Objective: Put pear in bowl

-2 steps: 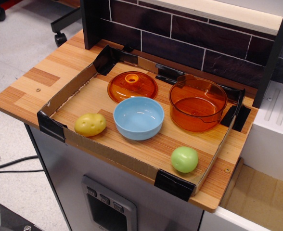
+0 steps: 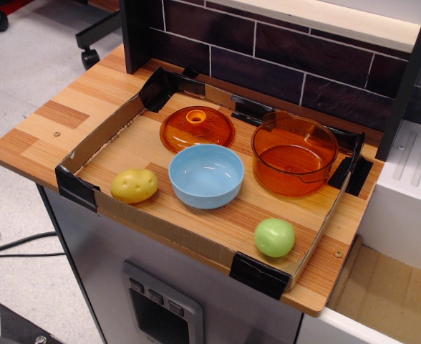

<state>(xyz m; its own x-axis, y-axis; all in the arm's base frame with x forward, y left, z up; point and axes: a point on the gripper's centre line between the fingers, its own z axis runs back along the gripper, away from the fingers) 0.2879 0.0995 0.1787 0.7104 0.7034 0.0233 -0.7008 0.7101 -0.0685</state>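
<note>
- The gripper is out of frame, so its state cannot be told.
- The worktop (image 2: 89, 100) carries a low cardboard tray (image 2: 99, 132).
- An orange pot (image 2: 294, 158) sits at the tray's back right.
- The bowl (image 2: 206, 175) stands mid-tray, empty.
- An orange lid (image 2: 197, 129) lies just behind the bowl.
- A yellow potato (image 2: 134, 185) lies left of the bowl.
- The pear (image 2: 275, 237) rests near the front right corner, apart from the bowl.

The wooden counter (image 2: 67, 107) carries a low cardboard tray (image 2: 99, 136); inside, bowl (image 2: 206, 175) centre, pear (image 2: 275, 237) at four o'clock, potato (image 2: 134, 185) at nine, lid (image 2: 197, 129) at twelve, pot (image 2: 294, 155) at two.
</note>
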